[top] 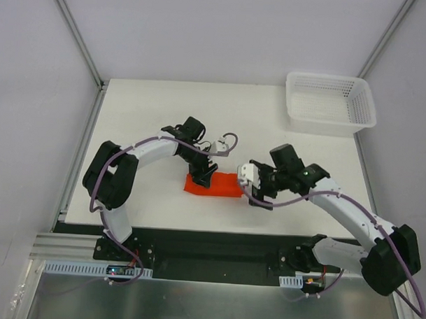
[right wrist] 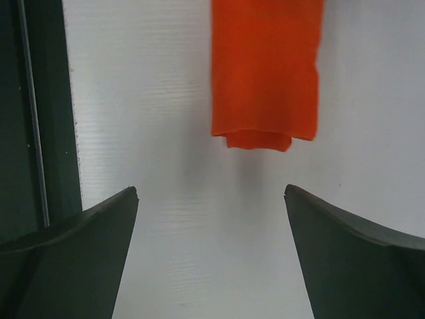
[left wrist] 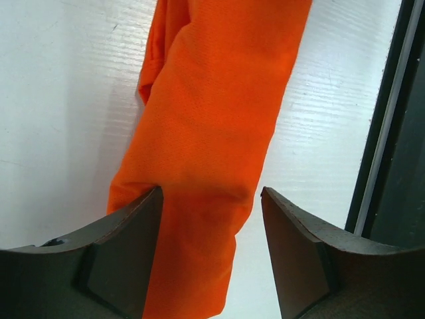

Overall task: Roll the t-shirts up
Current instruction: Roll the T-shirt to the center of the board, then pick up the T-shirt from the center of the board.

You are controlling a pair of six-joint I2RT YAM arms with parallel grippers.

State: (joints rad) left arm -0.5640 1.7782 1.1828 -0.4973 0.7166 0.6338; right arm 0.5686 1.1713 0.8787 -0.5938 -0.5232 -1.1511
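1. Seen from above, the left gripper (top: 204, 176) covers the t-shirt (top: 218, 186) just inside its left end, so that end still shows. The left wrist view cuts the cloth off at both top and bottom, and the right wrist view cuts it off at the top. Collar and sleeves cannot be made out.
2. The shirt lies on the white table (top: 151, 115) as a narrow bundle. Its long axis runs from one gripper to the other, pointing straight ahead of each pair of fingers.
3. The left fingers (left wrist: 126, 252) stand apart astride the bundle. The cloth meets the inner edge of one, while bare table shows before the other. They do not clamp it.
4. The right gripper (top: 258, 190) is spread wide, with only bare table between its fingers (right wrist: 345, 252). The bundle's squared end lies ahead of the fingertips and apart from them, a little toward one finger's side.
5. The fabric is thin, soft, finely woven, plain orange-red and softly creased. At the squared end a lower layer peeps out under the top one. The fingers are dark, matte wedges, and the table surface is faintly ribbed.
6. A white mesh basket (top: 330, 100) sits well apart from both grippers.
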